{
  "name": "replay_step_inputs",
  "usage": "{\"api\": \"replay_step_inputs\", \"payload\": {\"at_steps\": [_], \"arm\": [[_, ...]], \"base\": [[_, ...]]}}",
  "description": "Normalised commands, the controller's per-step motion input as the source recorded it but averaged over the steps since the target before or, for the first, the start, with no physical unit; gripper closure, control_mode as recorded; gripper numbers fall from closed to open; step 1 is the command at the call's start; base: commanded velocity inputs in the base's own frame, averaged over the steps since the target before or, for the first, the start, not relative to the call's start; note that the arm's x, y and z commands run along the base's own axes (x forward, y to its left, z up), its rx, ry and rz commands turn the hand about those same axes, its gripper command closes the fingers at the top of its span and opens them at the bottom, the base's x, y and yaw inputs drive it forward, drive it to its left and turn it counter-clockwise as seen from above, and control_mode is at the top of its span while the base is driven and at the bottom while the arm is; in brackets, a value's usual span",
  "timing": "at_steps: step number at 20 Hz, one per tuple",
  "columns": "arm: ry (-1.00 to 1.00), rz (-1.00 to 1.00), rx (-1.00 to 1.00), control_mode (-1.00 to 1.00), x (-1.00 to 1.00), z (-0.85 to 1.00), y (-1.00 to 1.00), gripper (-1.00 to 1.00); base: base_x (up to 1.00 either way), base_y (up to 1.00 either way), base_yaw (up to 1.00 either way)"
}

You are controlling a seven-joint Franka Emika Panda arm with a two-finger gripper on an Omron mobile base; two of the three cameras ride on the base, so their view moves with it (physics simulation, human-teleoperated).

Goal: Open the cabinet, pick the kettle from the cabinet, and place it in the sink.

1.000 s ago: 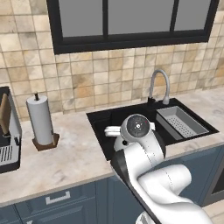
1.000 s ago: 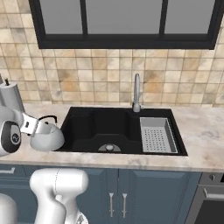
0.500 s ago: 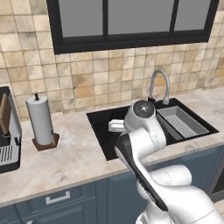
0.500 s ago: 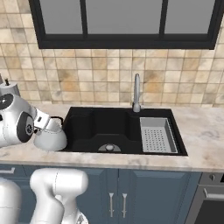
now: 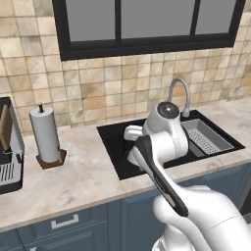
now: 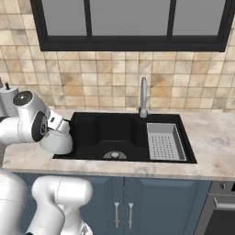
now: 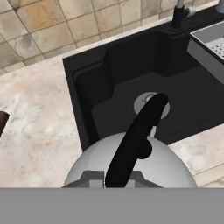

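A beige tiled wall with a dark-framed window backs the marbled beige worktop (image 6: 215, 147), into which the black rectangular sink (image 6: 114, 133) with its curved chrome faucet (image 6: 143, 96) and round drain (image 7: 151, 104) is set. A grey perforated tray (image 6: 165, 141) sits in the sink's right part. In the hand view, the small rounded whitish-grey kettle (image 7: 131, 168) hangs just below the camera, its black arched handle (image 7: 135, 135) running up over the domed lid, above the front left edge of the basin. The end effector (image 6: 62, 126) is closed on the kettle's handle, carrying it at the sink's left rim in the right base view. A tall white paper towel roll (image 5: 45, 133) stands upright on the worktop, well left of the sink.
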Motion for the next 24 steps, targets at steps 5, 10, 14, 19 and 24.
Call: {"api": "replay_step_inputs", "payload": {"at_steps": [5, 10, 14, 19, 24], "arm": [[0.01, 0.01, 0.02, -1.00, 0.36, -0.08, -0.05, 1.00], [0.03, 0.00, 0.04, -1.00, 0.39, -0.04, -0.14, 1.00], [0.01, 0.00, 0.02, -1.00, 0.37, -0.09, -0.13, 1.00], [0.00, 0.00, 0.00, -1.00, 0.30, -0.14, -0.13, 1.00], [-0.01, -0.04, 0.00, -1.00, 0.19, -0.24, -0.14, 1.00]], "base": [[0.00, 0.00, 0.00], [0.00, 0.00, 0.00], [0.00, 0.00, 0.00], [0.00, 0.00, 0.00], [0.00, 0.00, 0.00]]}}
